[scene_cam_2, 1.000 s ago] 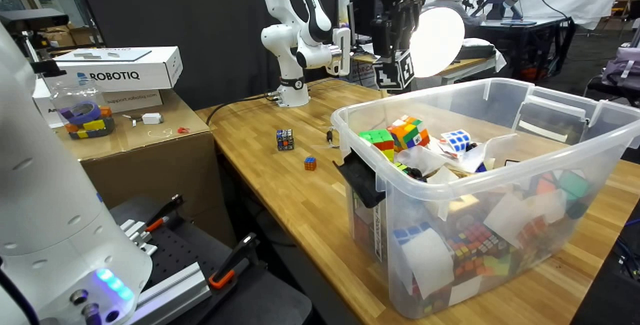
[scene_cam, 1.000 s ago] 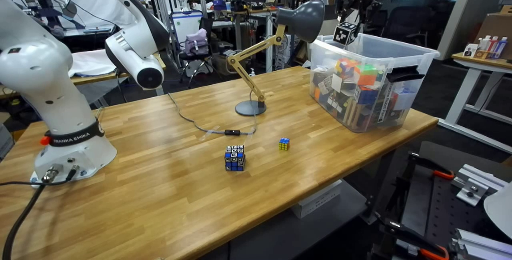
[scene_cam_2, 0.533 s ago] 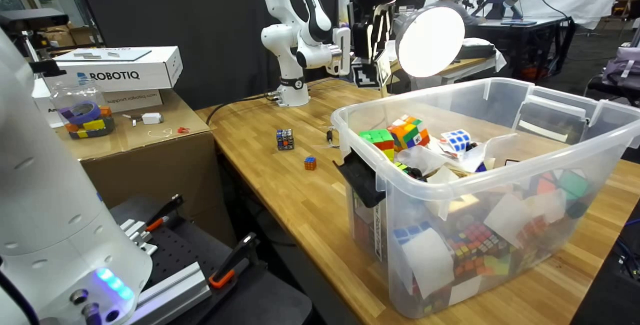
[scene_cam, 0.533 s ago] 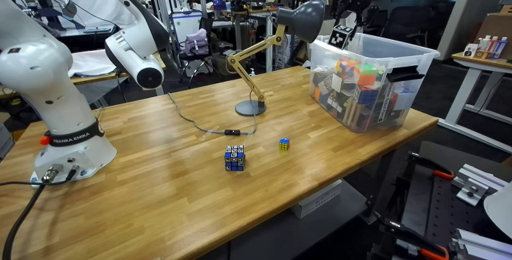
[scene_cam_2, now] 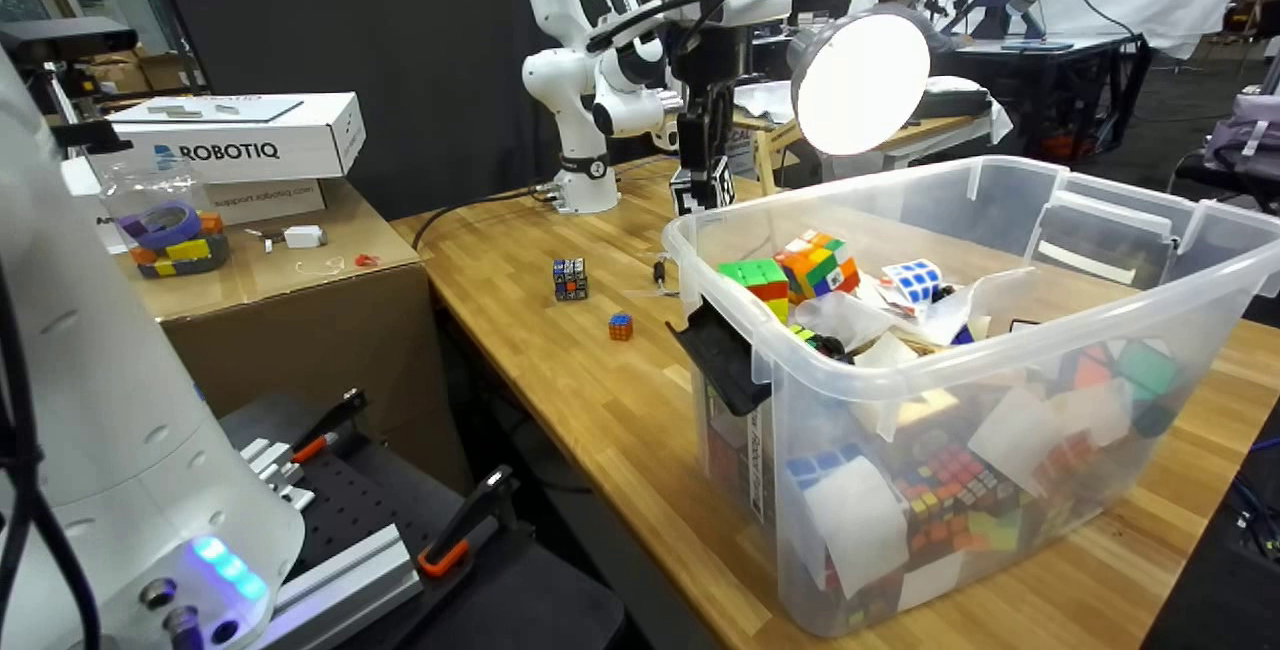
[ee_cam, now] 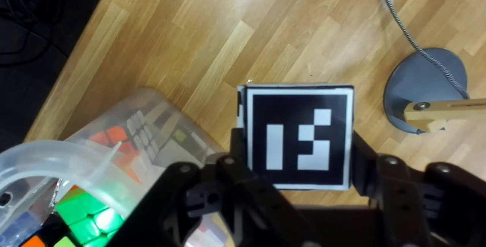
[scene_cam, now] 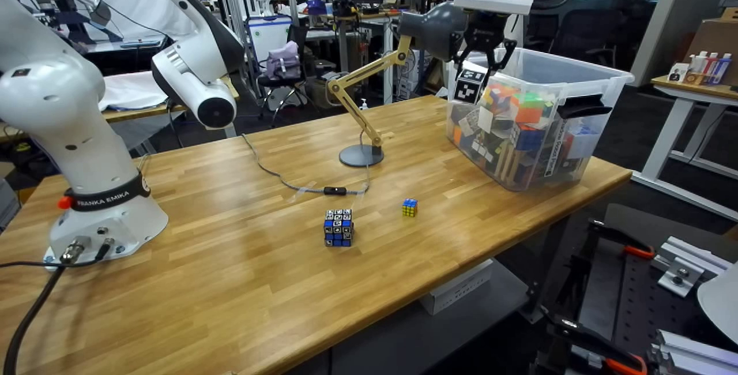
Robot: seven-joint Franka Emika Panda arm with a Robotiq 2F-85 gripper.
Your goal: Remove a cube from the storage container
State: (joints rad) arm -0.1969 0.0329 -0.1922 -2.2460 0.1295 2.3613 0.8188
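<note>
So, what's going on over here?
A robot arm is holding a black cube with white patches in its claw. The cube hangs above the wooden table, outside the large clear bin, which holds colourful puzzle cubes. Two other cubes sit on the table. The held cube hasn't been set down yet.

Cube (ee_cam: 298,138): black, white blocky patches, white border. Storage container (scene_cam_2: 860,380): cloudy-clear. Claw (ee_cam: 299,152): black.

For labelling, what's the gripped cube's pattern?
Fiducial cube: black with white blocks and border, clearest in the wrist view.
</note>
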